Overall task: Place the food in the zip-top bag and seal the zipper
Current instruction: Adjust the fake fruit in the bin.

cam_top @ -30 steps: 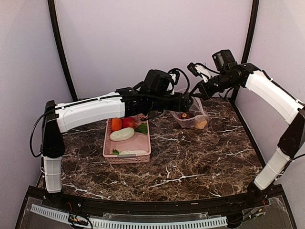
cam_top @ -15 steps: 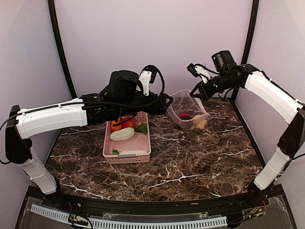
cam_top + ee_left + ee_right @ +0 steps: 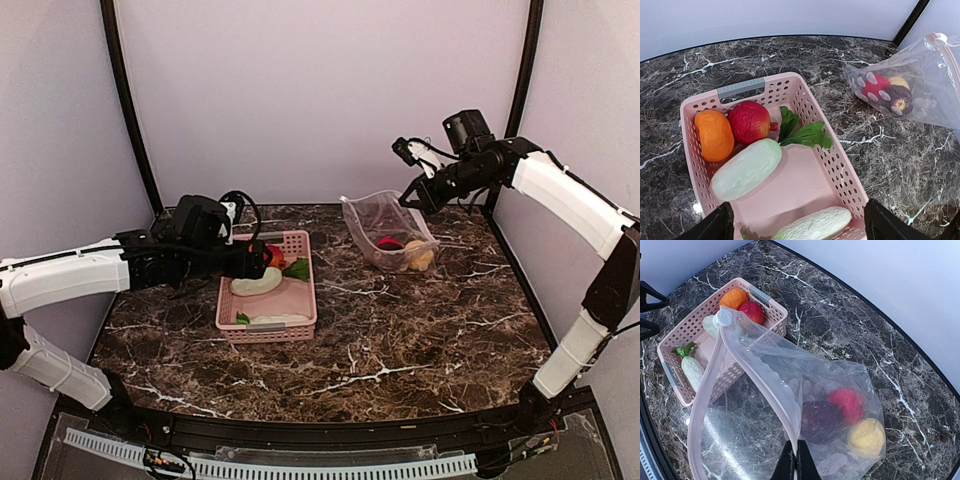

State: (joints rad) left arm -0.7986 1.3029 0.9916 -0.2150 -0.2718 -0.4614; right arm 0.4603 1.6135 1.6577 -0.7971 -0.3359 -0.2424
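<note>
Clear zip-top bag (image 3: pixel 790 367) pinched in right gripper (image 3: pixel 795 461), left gripper (image 3: pixel 248 262) apart above pink basket (image 3: pixel 838 163)

the white-and-black left arm stretches low across from the left side, its black two-finger left gripper (image 3: pixel 252 258) tilted downward with the jaws spread wide. the right arm arches high, elbow bent, its right gripper (image 3: pixel 795 461) pinched tight on the rim of the clear crinkly zip-top bag (image 3: pixel 835 385).

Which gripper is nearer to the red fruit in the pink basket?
Left. The left gripper hovers open over the pink basket, close by the red fruit; the right gripper is away at the zip-top bag, pinching its mouth edge.
</note>
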